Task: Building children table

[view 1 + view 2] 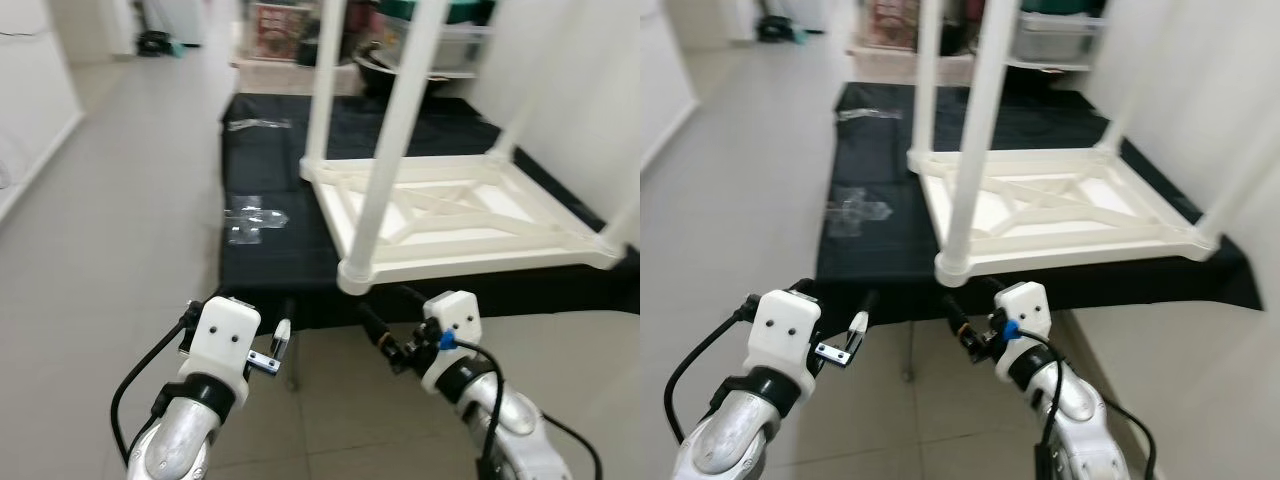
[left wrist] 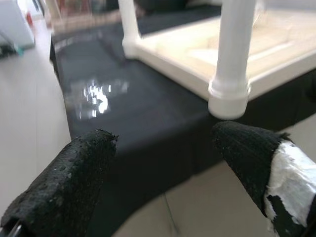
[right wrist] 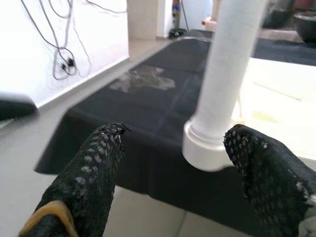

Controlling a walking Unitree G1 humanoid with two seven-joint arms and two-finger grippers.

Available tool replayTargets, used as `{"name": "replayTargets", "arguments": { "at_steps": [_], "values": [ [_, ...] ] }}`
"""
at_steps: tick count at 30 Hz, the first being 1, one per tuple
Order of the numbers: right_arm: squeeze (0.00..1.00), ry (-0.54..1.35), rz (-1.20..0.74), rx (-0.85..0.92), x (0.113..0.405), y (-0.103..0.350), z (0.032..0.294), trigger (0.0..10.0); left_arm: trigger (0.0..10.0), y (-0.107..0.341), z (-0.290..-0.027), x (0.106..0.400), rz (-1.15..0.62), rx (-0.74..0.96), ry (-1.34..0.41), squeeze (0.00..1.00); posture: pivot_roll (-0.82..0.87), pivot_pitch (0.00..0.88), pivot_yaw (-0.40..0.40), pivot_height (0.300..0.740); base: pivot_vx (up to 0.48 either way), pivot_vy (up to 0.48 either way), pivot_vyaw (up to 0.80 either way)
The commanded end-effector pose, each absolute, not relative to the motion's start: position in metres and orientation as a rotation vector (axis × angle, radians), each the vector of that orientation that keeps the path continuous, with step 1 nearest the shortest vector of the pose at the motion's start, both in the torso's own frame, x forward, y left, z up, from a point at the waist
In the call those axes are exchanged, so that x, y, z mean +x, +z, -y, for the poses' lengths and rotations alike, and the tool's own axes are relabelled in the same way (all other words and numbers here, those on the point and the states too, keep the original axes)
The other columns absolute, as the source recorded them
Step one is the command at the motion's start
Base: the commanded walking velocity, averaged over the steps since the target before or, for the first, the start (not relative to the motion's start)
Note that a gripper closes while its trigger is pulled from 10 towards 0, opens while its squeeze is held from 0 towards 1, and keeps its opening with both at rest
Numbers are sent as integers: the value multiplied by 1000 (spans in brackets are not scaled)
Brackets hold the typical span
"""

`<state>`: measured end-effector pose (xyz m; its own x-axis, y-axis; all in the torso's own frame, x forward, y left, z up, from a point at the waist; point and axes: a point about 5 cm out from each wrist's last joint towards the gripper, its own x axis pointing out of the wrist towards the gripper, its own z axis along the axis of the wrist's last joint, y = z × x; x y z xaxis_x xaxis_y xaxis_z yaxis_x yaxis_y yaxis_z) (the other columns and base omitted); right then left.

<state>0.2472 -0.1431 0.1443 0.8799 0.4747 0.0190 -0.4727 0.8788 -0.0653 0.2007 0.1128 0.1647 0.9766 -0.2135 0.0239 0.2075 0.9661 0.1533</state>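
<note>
A white children's table lies upside down on a low platform draped in black cloth, its legs pointing up. The nearest leg stands in its corner socket at the platform's front edge. My left gripper is open, low in front of the cloth edge and left of that corner. In the left wrist view the socket sits ahead beyond one fingertip. My right gripper is open just below the corner; its fingers flank the leg's base without touching it.
Strips of clear tape are stuck on the cloth left of the table, another farther back. Shelves with boxes stand behind the platform. Grey tiled floor stretches to the left; a white wall closes the right.
</note>
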Motion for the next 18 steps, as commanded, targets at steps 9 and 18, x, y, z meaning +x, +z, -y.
{"name": "replayTargets", "arguments": {
  "at_steps": [9,18],
  "values": [
    [0,469,70,-54,252,152,135,10000,10000,153,-119,199,-16,137,-189,0,91,71,-71,740,0,480,0],
    [0,474,81,-55,250,154,132,10000,10000,156,-119,202,2,117,-166,0,92,67,-68,740,0,480,0]
  ]
}}
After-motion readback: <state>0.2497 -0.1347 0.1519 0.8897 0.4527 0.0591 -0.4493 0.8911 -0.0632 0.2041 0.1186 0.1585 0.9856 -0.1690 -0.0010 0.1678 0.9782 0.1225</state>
